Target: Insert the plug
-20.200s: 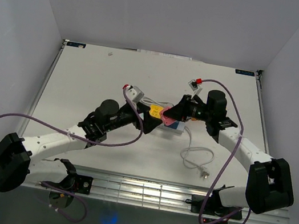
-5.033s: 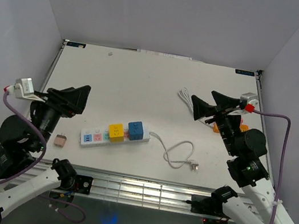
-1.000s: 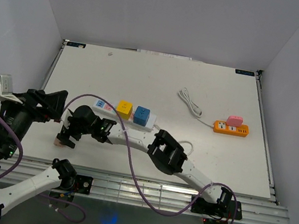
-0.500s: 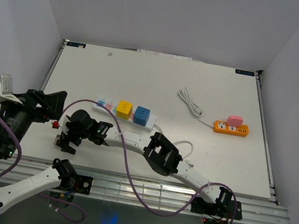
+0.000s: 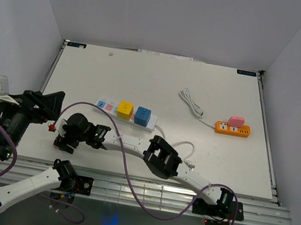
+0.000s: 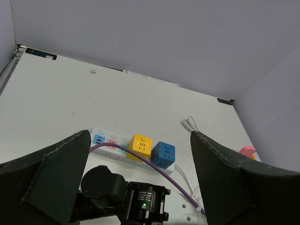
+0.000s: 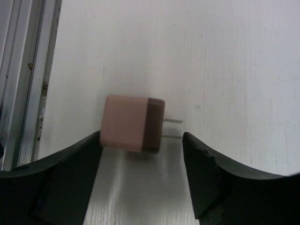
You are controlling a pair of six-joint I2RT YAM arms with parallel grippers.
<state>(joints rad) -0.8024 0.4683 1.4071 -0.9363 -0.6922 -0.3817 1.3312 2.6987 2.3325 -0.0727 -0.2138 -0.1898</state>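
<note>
Shifted lower left, the outstretched right gripper (image 7: 140,157) is spread around one loose plug (image 7: 133,123); one white strip (image 5: 106,106), one orange strip (image 5: 232,129); left gripper (image 6: 140,140) raised, spread.

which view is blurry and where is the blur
Right wrist view: the pink-and-brown cube plug is smeared at its edges, with a soft shadow streak below it on the white table. Left wrist view: the white power strip is sharp, but the fingers are dark silhouettes.

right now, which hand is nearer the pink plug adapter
Right. The right hand is open with the pink plug adapter between its fingers. The left hand is open too, raised near the table's left edge, well apart from it.
</note>
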